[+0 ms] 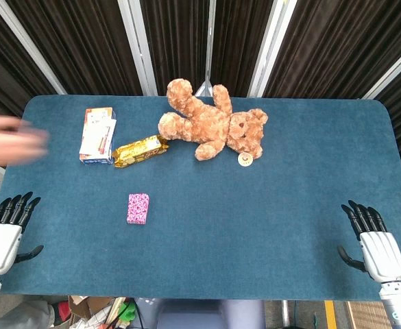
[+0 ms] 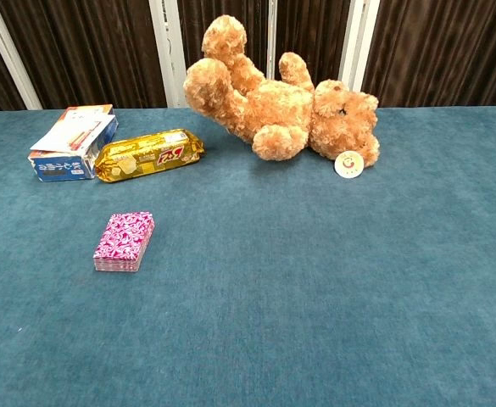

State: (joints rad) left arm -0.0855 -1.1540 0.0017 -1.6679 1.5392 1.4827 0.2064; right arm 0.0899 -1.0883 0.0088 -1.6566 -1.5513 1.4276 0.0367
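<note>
A brown teddy bear point(image 1: 214, 127) point(image 2: 281, 106) lies on its back at the far middle of the blue table point(image 1: 255, 219), a round tag point(image 1: 245, 160) point(image 2: 348, 164) by its head. Left of it lie a gold snack packet point(image 1: 140, 151) point(image 2: 149, 154) and a white-and-blue box point(image 1: 97, 135) point(image 2: 69, 142). A small pink patterned pack point(image 1: 138, 208) point(image 2: 124, 242) lies nearer the front. My left hand point(image 1: 7, 233) rests open at the front left corner, nothing in it. My right hand point(image 1: 373, 243) rests open at the front right corner, empty too. Neither hand shows in the chest view.
A blurred human hand point(image 1: 11, 140) reaches in over the table's left edge, near the white-and-blue box. Dark curtains with white posts stand behind the table. Clutter lies on the floor below the front edge.
</note>
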